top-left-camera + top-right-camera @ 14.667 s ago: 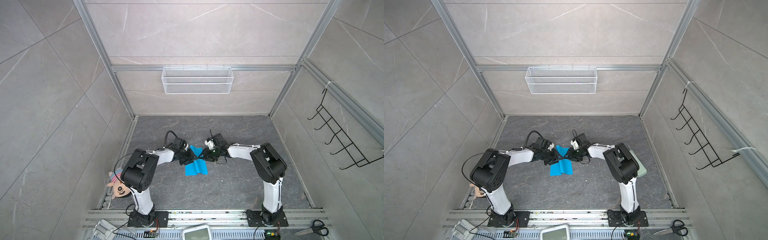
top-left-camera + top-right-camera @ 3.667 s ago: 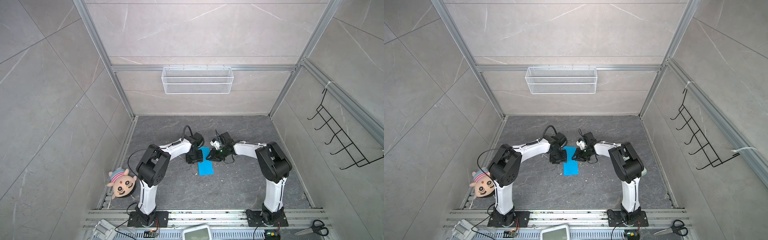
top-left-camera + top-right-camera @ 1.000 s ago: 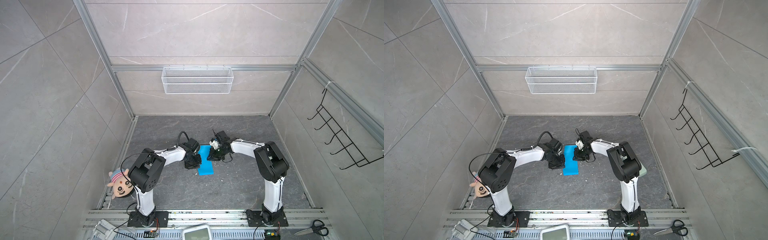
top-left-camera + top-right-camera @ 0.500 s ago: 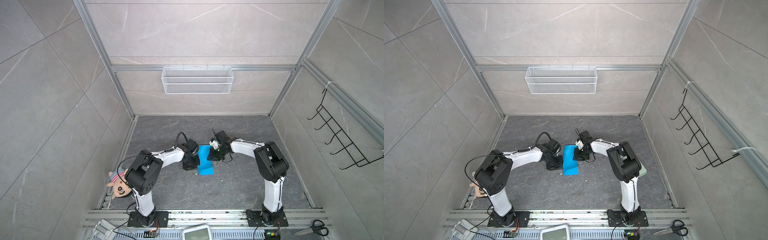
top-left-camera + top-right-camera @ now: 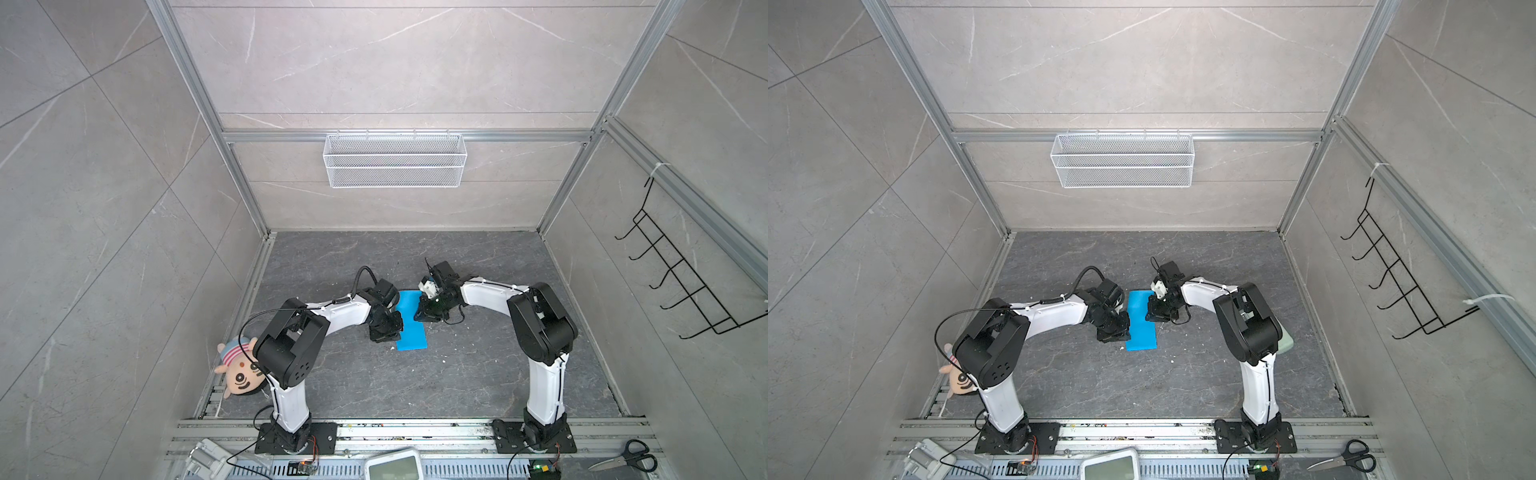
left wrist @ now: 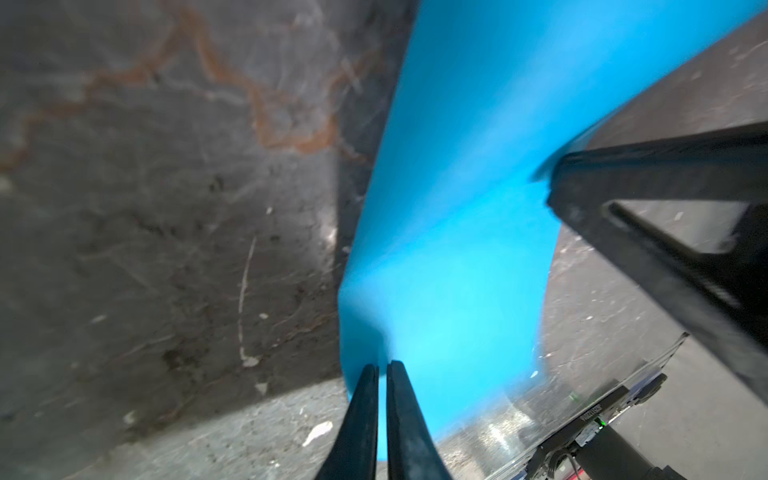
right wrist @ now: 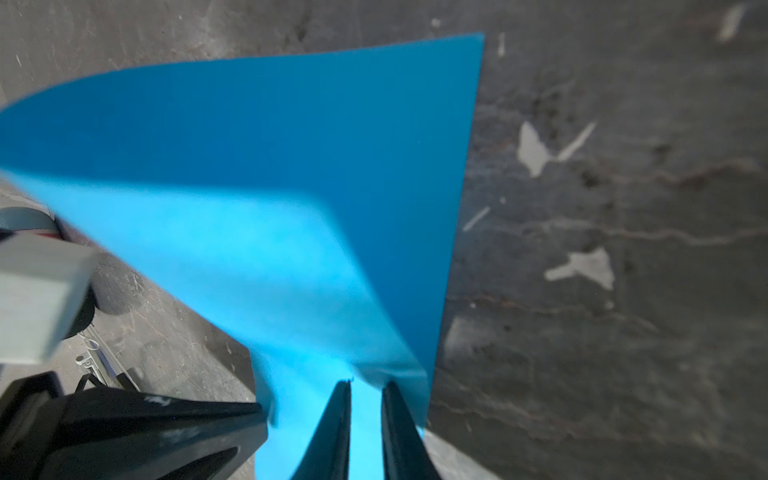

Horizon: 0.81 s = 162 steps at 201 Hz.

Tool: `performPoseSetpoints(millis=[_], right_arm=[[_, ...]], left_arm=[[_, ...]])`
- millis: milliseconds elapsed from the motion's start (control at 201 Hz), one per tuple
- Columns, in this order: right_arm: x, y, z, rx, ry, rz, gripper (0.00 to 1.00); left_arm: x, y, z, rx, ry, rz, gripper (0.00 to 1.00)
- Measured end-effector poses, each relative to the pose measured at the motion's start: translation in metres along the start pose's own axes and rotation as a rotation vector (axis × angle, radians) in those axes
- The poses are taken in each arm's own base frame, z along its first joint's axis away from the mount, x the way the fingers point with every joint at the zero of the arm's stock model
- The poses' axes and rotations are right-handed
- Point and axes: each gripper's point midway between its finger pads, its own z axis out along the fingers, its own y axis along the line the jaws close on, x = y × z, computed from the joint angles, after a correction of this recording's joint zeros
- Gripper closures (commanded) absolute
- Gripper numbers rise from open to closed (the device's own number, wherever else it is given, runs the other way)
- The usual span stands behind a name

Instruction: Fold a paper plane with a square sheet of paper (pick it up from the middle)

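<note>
My left claw [image 6: 382, 368] is pinched nearly closed on the left side of the square sheet of paper [image 5: 412, 328]. My right claw [image 7: 365, 384] grips the right side with a narrow gap, and the paper wrinkles at my tips. The sheet sits mid-bench [image 5: 457, 374] between both claws, partly flat and partly curling upward.
</note>
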Motion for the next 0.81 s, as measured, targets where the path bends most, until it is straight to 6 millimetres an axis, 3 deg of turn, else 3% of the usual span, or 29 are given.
performPoseSetpoints(millis=[488, 806], right_arm=[[0.000, 0.000, 0.000, 0.000, 0.000, 0.001, 0.80], [0.000, 0.000, 0.000, 0.000, 0.000, 0.002, 0.80]], left_arm=[[0.012, 0.004, 0.004, -0.051, -0.002, 0.035, 0.88], [0.035, 0.010, 0.003, -0.119, 0.006, 0.079, 0.91]])
